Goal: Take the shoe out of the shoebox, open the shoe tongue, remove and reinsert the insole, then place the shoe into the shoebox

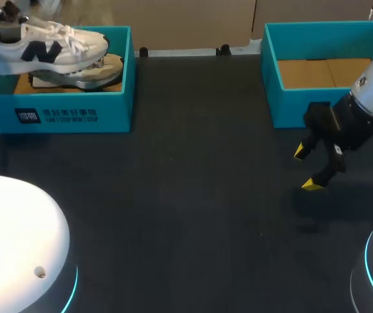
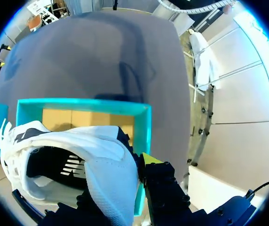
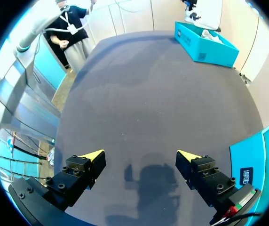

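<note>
**Sneaker handling and orientation: lifted clear of the shoebox**

The left end effector (image 2: 130,183) is clenched on the heel collar of the white sneaker (image 2: 101,155). One yellow-tipped finger presses the outside of the heel. The opposing finger is mostly hidden by the upper. The sneaker hangs just above the teal shoebox (image 1: 69,114), directly ahead of the end effector. A second sneaker (image 1: 92,75) lies in the shoebox beneath it.

Handling (judgement): the sneaker looks light. Its upper is soft mesh and padding that will deform under pressure, while the sole is firmer. The heel collar and the sole edge should be the most reliable grasp zones. The tongue and laces are limp and likely to slip. A grasp at one end lets the toe sag or swing.

Orientation: the long axis runs away from the left end effector, heel nearest and toe farthest. The sole faces down and is roughly level.

The right end effector (image 1: 306,168) is released, fingers spread wide, over the dark surface (image 1: 193,195). It is well apart from the sneaker, and a second open teal box (image 1: 291,107) lies just beyond it.
</note>
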